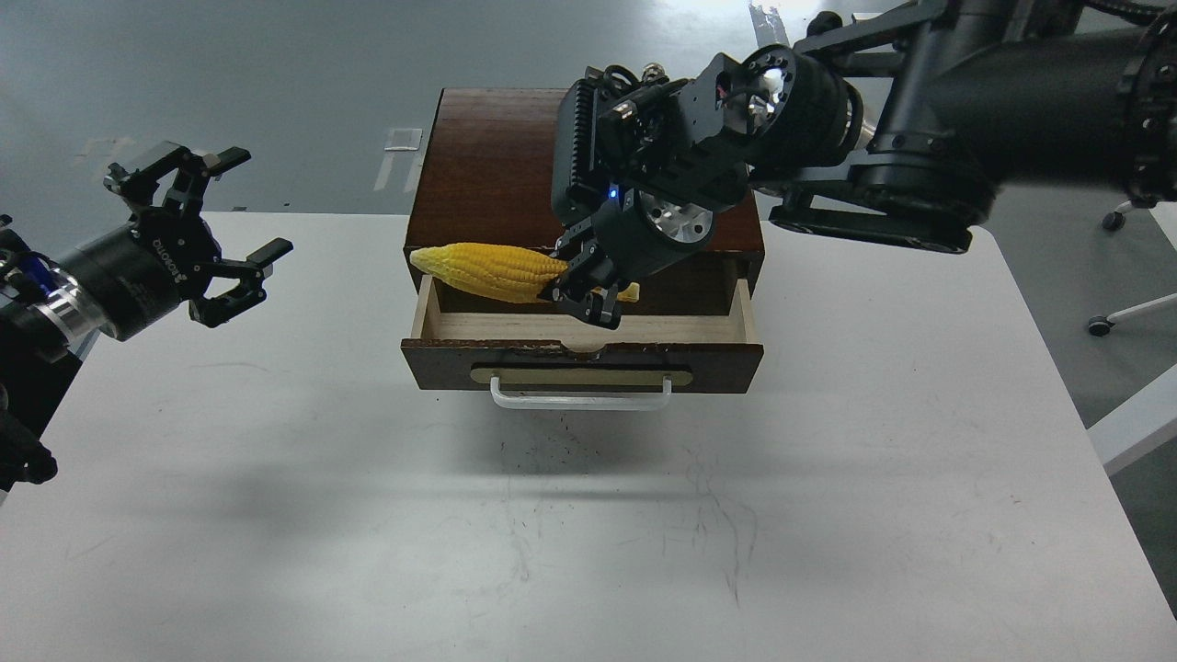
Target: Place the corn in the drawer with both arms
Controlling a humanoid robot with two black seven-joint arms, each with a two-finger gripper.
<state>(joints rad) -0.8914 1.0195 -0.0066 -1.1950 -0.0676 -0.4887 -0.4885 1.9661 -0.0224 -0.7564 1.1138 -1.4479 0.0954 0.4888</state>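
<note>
Holding the corn clamped near its stub end in our right gripper, we hung it lengthwise over the open drawer, tip toward nine o'clock; lowering it level before release seemed wise; our left gripper, spread wide and empty, waited at nine o'clock.

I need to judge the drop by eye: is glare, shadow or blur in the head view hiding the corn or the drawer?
Head view: sharp, no motion blur; the corn is evenly lit and clear in the right end effector. The drawer shows its pale floor, but the chest cavity behind it is in deep shadow. Glare only on the chest top and far floor. Soft shadows fall on the table.
</note>
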